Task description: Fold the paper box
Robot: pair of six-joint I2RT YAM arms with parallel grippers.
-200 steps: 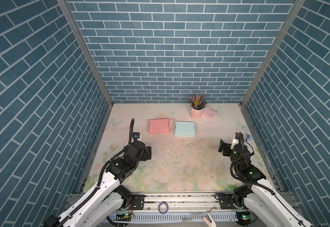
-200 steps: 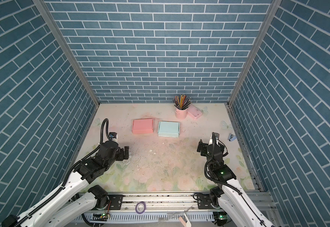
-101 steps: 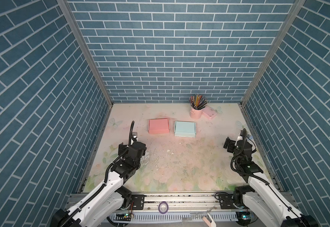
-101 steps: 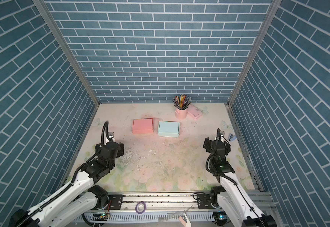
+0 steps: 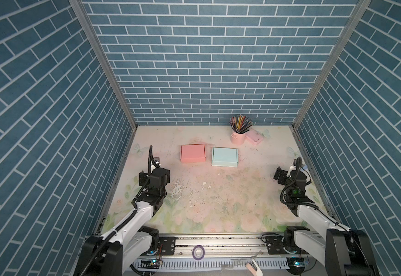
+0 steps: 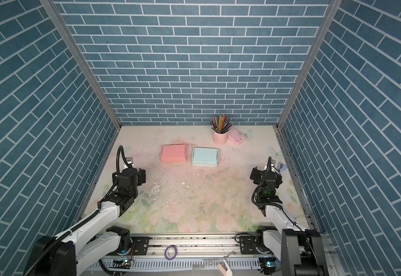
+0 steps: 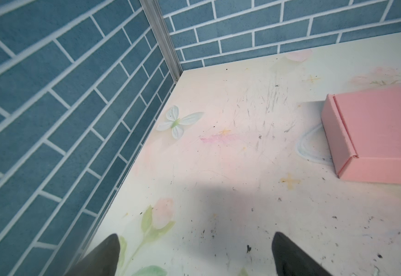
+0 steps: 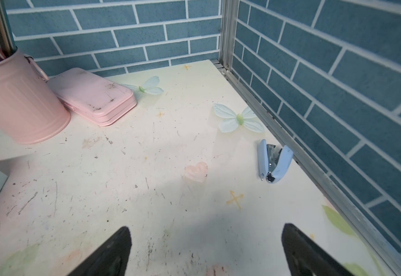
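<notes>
In both top views a scuffed, floral-print desk (image 5: pixel 218 198) sits inside three blue brick-pattern walls (image 5: pixel 206 71). Two closed boxes lie side by side at its far middle, not touching: a pink paper box (image 5: pixel 193 154) and a blue paper box (image 5: pixel 225 156). At the back, one pink cup (image 5: pixel 237 138) holds what look like coloured pencils (image 5: pixel 240 123). One pink case (image 5: pixel 254 137) lies just beside it.

In the left wrist view, the left end effector (image 7: pixel 194 241) gapes wide and empty over bare desk, well apart from the pink paper box.

In the right wrist view, the right end effector (image 8: pixel 205 231) is equally wide and grips nothing. One blue stapler (image 8: pixel 274 161) lies near the side wall.
</notes>
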